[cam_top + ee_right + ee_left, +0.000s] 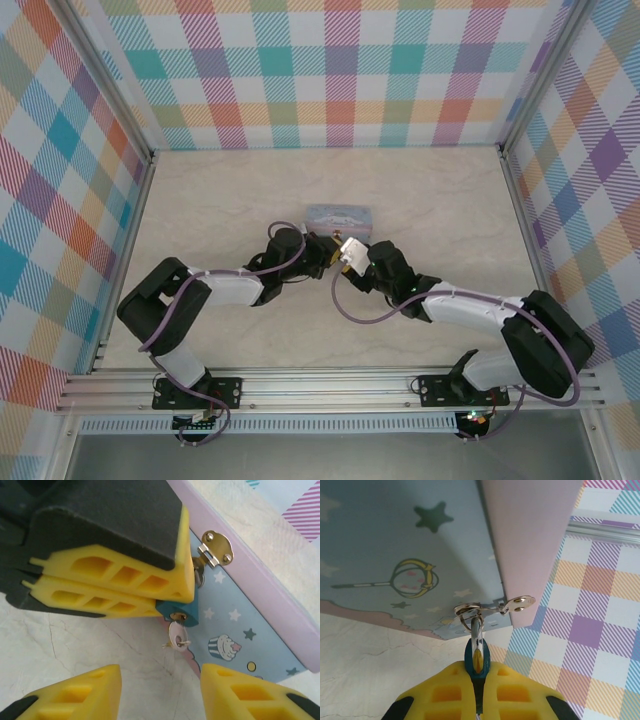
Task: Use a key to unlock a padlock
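The teal-blue padlock [477, 660] hangs by its silvery shackle [476, 627] from the hasp [517, 602] of a pale blue cartoon tin [395, 555]. My left gripper [478, 680] is shut on the padlock's body. In the right wrist view the padlock [187, 611] pokes out from between the left fingers [115, 575]. The small key [177, 634] sticks in its keyhole, with a bit of ring through the key's head. My right gripper [160, 680] is open just short of the key, its fingertips [95, 685] wide apart and touching nothing.
The tin [338, 217] lies mid-table, with both grippers meeting at its near side, the left [322, 250] and the right [345, 262]. Checked walls [60, 200] enclose the pale marbled tabletop [220, 200] on three sides.
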{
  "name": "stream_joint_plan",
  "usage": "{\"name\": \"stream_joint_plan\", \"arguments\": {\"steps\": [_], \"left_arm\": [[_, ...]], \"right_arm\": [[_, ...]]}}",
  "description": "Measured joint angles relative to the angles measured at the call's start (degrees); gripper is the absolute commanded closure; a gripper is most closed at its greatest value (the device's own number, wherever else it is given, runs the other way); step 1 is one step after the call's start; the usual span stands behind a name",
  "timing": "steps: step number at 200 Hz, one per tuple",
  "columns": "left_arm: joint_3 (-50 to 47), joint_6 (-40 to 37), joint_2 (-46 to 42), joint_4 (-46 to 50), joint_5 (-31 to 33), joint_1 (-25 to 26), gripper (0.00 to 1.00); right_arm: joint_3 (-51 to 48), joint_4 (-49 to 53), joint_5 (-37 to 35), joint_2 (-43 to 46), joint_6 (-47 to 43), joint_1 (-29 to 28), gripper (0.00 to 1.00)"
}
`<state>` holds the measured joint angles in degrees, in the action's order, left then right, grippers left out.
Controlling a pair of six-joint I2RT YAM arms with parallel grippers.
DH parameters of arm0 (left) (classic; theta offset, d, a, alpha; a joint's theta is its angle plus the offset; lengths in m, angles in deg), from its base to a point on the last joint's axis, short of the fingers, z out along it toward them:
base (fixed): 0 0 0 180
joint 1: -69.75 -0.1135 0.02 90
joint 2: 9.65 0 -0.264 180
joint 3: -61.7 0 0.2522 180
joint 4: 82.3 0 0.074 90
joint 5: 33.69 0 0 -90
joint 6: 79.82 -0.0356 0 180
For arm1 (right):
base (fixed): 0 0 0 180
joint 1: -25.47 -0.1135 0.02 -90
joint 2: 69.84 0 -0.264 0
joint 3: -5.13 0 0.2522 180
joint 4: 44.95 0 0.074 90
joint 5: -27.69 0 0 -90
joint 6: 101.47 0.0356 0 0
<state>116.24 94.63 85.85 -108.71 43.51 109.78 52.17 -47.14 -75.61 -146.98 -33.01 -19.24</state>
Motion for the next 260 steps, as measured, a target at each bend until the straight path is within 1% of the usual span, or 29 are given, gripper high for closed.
{"name": "stream_joint_plan", "arguments": {"steps": [71, 117, 126, 140, 157, 178, 204, 226, 260], "left_arm": [[0.0, 0.0, -0.1, 0.1, -0.3, -0.1, 1.00], [0.0, 0.0, -0.1, 1.0, -1.0, -0.1, 1.00], [0.0, 0.0, -0.1, 1.0, -1.0, -0.1, 1.00], [0.0, 0.0, -0.1, 1.1, -1.0, -0.1, 1.00], [0.0, 0.0, -0.1, 1.2, -1.0, -0.1, 1.00], [0.0, 0.0, -0.1, 1.2, -1.0, -0.1, 1.00], [0.0, 0.0, -0.1, 1.4, -1.0, -0.2, 1.00], [0.0, 0.0, -0.1, 1.5, -1.0, -0.4, 1.00], [-0.1, 0.0, -0.1, 1.7, -1.1, -0.4, 1.00]], "right_arm": [[1.2, -1.1, -0.2, -1.2, -1.5, 0.0, 0.70], [2.6, -1.4, -0.2, -2.5, -1.7, 0.0, 0.84], [2.7, -1.4, -0.2, -2.7, -1.7, 0.0, 0.89], [2.7, -1.4, -0.2, -2.8, -1.7, 0.0, 0.93], [2.8, -1.4, -0.2, -2.8, -1.5, 0.0, 1.00], [2.8, -1.4, 0.1, -2.8, -1.1, 0.3, 1.00], [3.0, -0.9, 2.1, -2.8, 0.5, 1.2, 1.00], [3.6, 0.1, 5.2, -2.8, 3.2, 2.3, 1.00], [3.9, 0.8, 11.2, -2.9, 9.9, 4.3, 1.00]]}}
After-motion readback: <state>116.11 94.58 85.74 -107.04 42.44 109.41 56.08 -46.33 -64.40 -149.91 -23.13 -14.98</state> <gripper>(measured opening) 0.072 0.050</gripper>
